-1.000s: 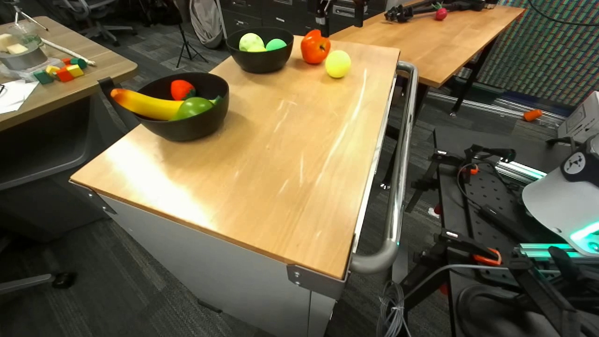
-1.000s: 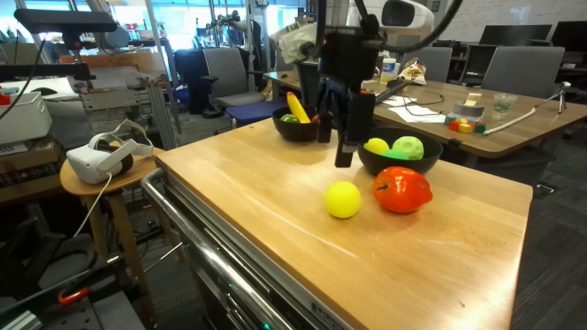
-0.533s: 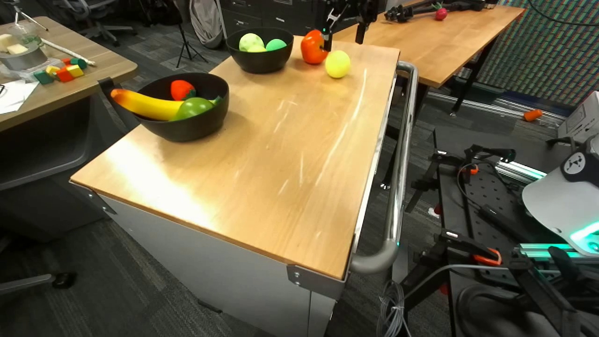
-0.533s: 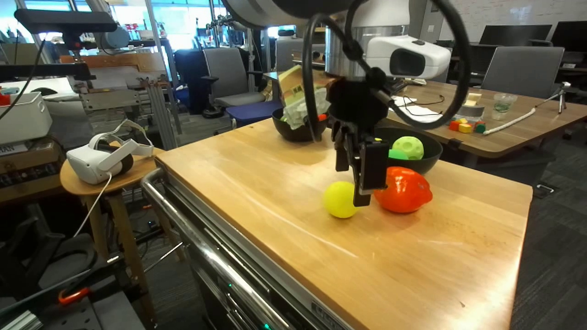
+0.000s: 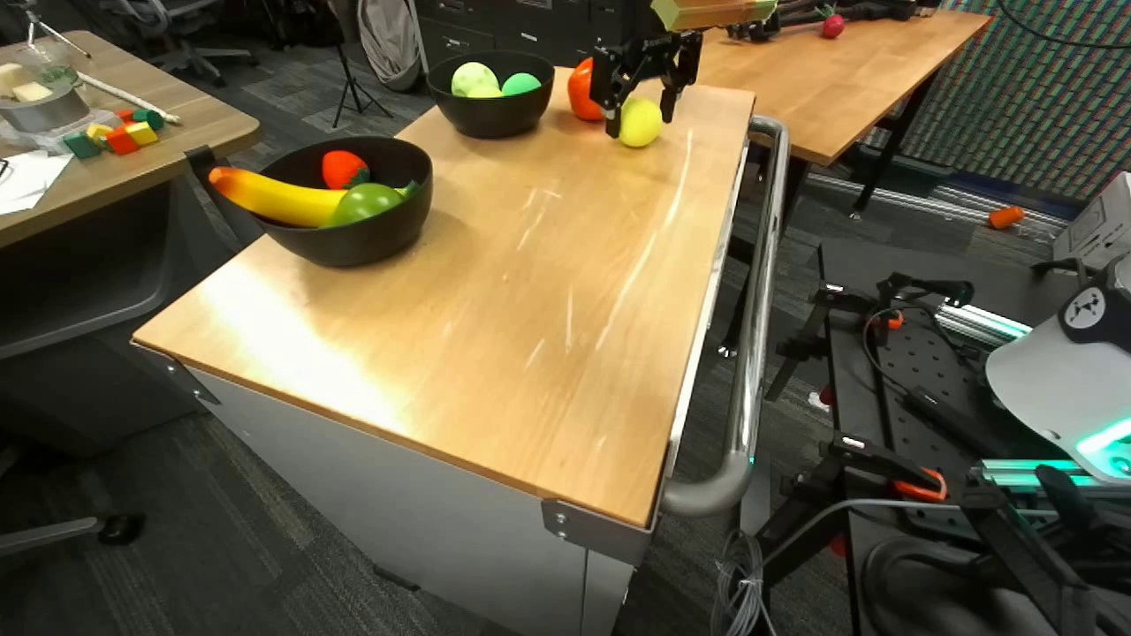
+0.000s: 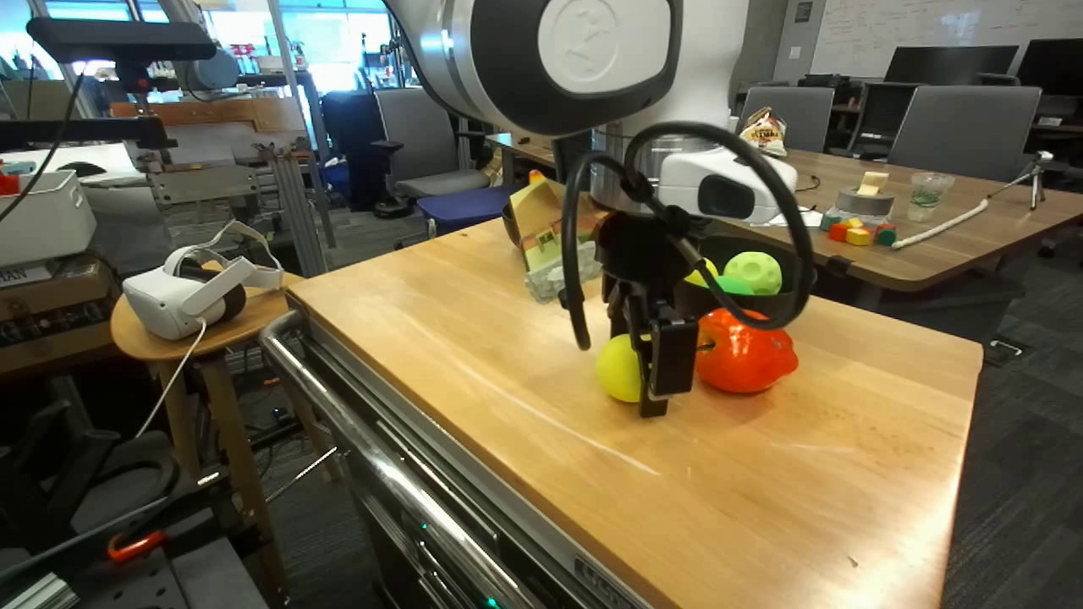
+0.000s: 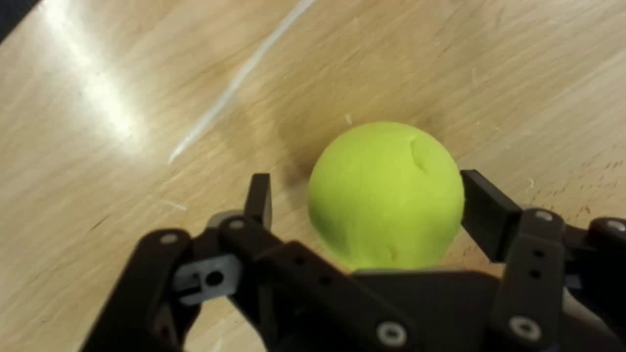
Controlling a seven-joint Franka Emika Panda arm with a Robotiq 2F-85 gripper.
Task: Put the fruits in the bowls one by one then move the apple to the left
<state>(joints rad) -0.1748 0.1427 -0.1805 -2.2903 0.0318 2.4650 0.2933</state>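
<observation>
Right of centre in the wrist view, the spread gripper [image 7: 369, 201] straddles the yellow ball [image 7: 385, 195], seemingly for pickup; closing on it should come next.

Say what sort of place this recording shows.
Probably an office-like robotics lab: a white-and-black jointed robot arm, a white plastic VR headset, and a grey rectangular-backed office chair.

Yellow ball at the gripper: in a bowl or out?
Out: in an exterior view the yellow ball sits on the wooden tabletop, apart from both bowls; the open gripper straddles it.
</observation>
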